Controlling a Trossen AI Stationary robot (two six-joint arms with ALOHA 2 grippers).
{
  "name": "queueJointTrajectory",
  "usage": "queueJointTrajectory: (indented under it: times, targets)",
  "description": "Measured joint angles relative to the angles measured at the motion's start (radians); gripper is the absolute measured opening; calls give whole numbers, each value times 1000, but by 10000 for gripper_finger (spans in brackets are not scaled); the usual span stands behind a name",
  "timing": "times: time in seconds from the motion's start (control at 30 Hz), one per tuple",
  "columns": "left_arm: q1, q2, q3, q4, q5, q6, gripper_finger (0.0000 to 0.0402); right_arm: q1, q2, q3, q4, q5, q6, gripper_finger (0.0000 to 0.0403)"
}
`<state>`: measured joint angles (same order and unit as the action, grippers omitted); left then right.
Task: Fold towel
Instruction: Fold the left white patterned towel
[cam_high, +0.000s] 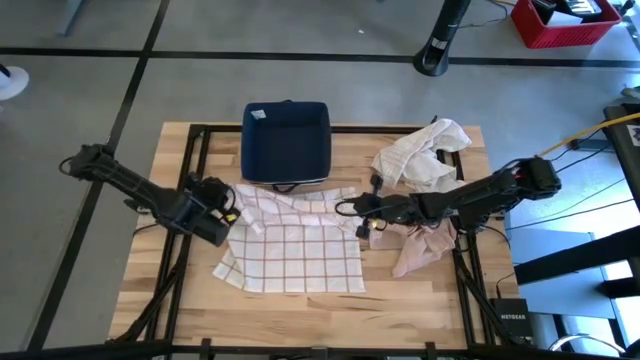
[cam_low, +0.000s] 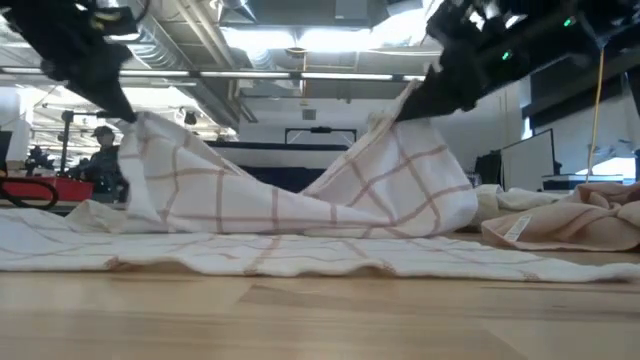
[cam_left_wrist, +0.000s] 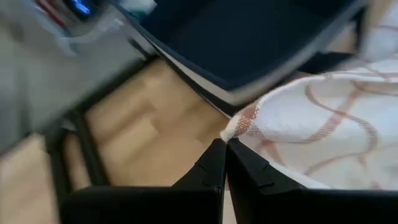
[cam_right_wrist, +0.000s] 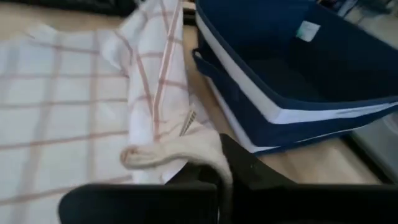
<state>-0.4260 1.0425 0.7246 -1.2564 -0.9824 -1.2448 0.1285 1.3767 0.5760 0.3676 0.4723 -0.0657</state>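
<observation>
A white towel (cam_high: 295, 245) with thin red-brown checks lies spread on the wooden table (cam_high: 190, 300). Its far edge is raised at both corners and sags between them (cam_low: 290, 190), while the near part lies flat (cam_low: 250, 255). My left gripper (cam_high: 235, 215) is shut on the far left corner. My right gripper (cam_high: 343, 208) is shut on the far right corner. Both hang a little above the table, just in front of a dark blue bin (cam_high: 287, 143). My left gripper pinches the towel's far left corner (cam_left_wrist: 239, 124) between its two fingertips (cam_left_wrist: 214, 158), coming from the table's left and slanting down. That corner is lifted, and the cloth falls away from it to the table (cam_low: 135, 125). My right gripper pinches the towel's far right corner, bunched into a roll (cam_right_wrist: 168, 152), between its two fingers (cam_right_wrist: 242, 165). It comes from the table's right, slanting slightly down. The corner is lifted (cam_low: 405, 105), and the cloth hangs slack from it onto the table.
The blue bin stands at the table's far middle, close behind both grippers. A heap of pale cloths (cam_high: 425, 155) lies at the far right, and a pinkish cloth (cam_high: 420, 250) lies at the right edge under my right arm. Bare wood shows near the front edge.
</observation>
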Motion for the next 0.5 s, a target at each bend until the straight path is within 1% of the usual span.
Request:
queueJointTrajectory:
  times: [0.13,0.23,0.33,0.4,0.5]
  targets:
    - [93,27,0,-18,-83,60,1,-65,74,0,32,86,-54,5]
    - [153,30,0,-10,-94,111,1,-117,103,0,22,130,-74,5]
    - [187,29,0,19,-78,171,6,-156,116,0,24,137,-74,6]
    - [204,26,1,27,-56,230,17,-171,115,0,25,137,-74,14]
    - [231,26,20,29,4,284,50,-183,97,7,-27,147,-74,49]
